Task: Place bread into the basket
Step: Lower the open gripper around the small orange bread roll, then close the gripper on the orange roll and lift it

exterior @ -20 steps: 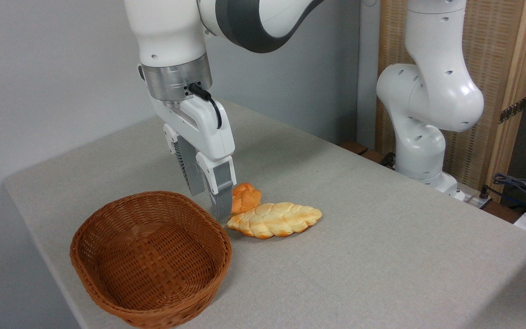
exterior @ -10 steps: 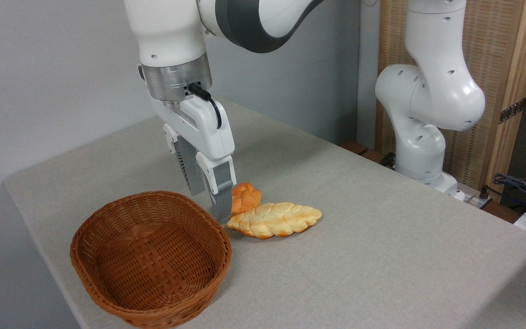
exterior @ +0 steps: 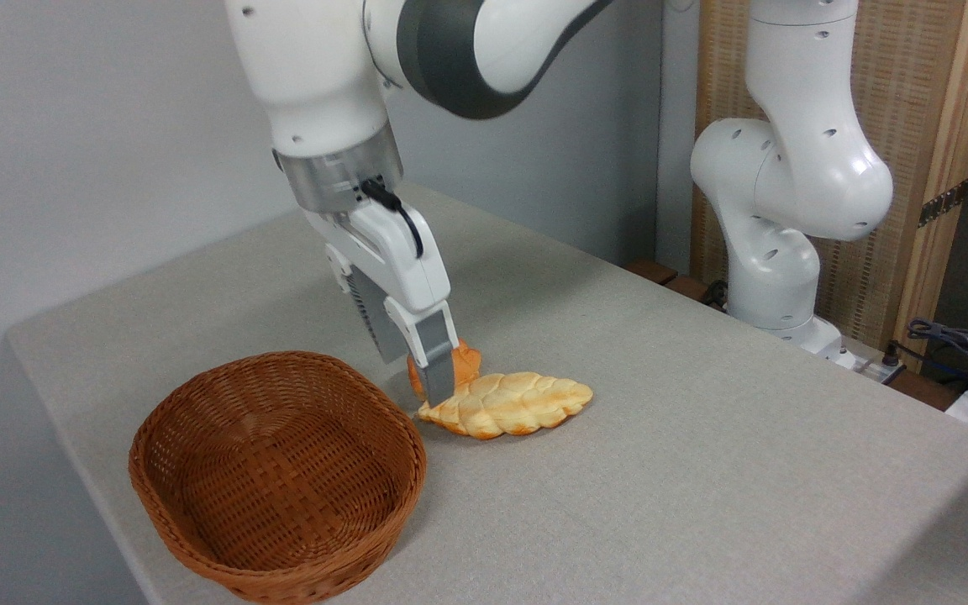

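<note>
The bread, a small orange-brown knotted bun, sits on the table just behind the left end of a pale braided loaf. My gripper points down over the bun, tilted slightly, with its jaws apart. The near finger covers the bun's middle, so bits of the bun show on both sides of it. The far finger is mostly in view, left of the near one. I cannot see the fingers pressing on the bun. The oval brown wicker basket stands at the front left, holding nothing, its rim a short way left of the gripper.
The flat golden braided loaf lies right in front of the bun, touching it. The grey table's left edge runs close to the left of the basket. Another white robot arm stands at the back right, with cables at the far right.
My gripper has shifted right and slightly down, from beside the bun's left side to over it. The near finger now crosses the bun's front. Bun, loaf and basket have stayed in place.
</note>
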You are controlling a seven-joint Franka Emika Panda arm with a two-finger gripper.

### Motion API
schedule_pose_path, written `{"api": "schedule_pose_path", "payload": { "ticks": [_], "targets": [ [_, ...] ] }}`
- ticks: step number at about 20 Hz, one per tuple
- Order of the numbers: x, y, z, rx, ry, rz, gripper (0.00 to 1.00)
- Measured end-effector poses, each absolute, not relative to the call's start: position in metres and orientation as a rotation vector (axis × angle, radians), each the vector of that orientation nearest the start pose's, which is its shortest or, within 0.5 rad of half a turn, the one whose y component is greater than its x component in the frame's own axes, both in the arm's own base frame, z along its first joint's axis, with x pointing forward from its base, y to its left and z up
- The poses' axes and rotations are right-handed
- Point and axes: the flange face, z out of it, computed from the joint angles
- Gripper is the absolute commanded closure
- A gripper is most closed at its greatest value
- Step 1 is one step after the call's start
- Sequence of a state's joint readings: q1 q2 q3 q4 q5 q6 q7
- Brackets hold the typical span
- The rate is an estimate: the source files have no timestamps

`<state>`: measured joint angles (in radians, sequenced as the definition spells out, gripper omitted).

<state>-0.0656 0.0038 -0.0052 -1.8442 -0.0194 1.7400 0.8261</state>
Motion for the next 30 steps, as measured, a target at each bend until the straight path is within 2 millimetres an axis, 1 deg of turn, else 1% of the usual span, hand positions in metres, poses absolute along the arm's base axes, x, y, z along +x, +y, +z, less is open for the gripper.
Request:
{"api": "schedule_pose_path", "payload": {
  "ticks": [3, 5, 12, 16, 19, 28, 29, 30],
  "targets": [
    [0.531, -0.063, 0.484, -2.836, 1.505, 0.232, 0.00],
    [0.519, -0.082, 0.473, -2.803, 1.567, 0.256, 0.00],
    [0.498, -0.135, 0.454, -2.707, 1.713, 0.274, 0.00],
    [0.490, -0.153, 0.443, -2.670, 1.766, 0.291, 0.00],
    [0.487, -0.158, 0.432, -2.660, 1.783, 0.319, 0.00],
    [0.487, -0.158, 0.423, -2.655, 1.788, 0.350, 0.00],
    [0.487, -0.157, 0.421, -2.651, 1.788, 0.357, 0.07],
    [0.487, -0.157, 0.418, -2.646, 1.789, 0.365, 0.24]
  ]
}}
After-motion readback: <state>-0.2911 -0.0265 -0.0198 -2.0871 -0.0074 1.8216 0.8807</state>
